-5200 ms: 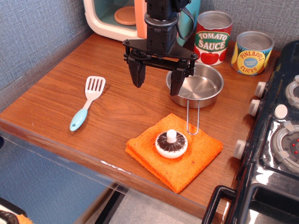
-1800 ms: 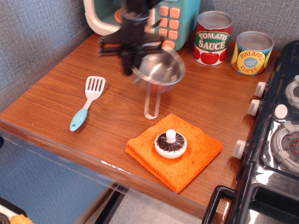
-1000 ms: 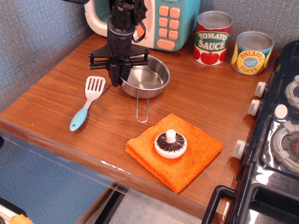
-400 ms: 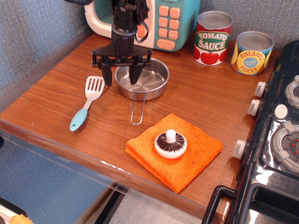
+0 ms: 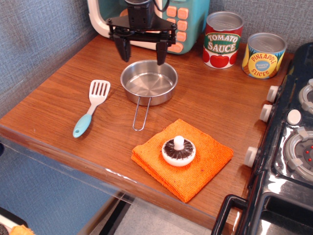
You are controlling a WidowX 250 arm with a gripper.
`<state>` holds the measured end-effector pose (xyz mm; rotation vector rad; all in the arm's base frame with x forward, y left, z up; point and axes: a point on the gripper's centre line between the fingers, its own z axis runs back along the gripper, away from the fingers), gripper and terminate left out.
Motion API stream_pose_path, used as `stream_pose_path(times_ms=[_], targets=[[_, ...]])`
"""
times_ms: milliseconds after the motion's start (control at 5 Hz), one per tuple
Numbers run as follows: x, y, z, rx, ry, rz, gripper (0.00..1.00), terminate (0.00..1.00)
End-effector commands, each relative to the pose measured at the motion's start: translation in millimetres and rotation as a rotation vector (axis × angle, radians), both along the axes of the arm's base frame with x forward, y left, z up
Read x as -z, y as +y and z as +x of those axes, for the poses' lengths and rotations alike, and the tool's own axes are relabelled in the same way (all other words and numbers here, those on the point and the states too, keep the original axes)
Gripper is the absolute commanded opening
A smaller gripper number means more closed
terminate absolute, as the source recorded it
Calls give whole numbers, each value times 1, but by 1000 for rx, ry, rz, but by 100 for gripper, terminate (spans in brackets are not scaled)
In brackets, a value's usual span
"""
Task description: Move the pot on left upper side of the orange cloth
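One spatula (image 5: 91,107), one pot (image 5: 148,82), one mushroom (image 5: 178,151) on one cloth (image 5: 195,169) and two cans (image 5: 223,39) sit on the table (image 5: 54,93). Since a moment ago the gripper (image 5: 142,53) has moved back past the pot, fingers (image 5: 160,52) spread and empty. Shiny, shallow and round, the pot stands up-left of the cloth, its wire handle pointing at the cloth's left corner.
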<state>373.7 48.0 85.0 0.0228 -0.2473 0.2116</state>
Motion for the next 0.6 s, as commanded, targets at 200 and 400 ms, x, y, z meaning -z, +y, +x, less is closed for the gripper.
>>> stream_pose_path(times_ms=[200,400], targets=[[-19,-3,-10,61,32,120,100,0],[-19,-3,-10,61,32,120,100,100]])
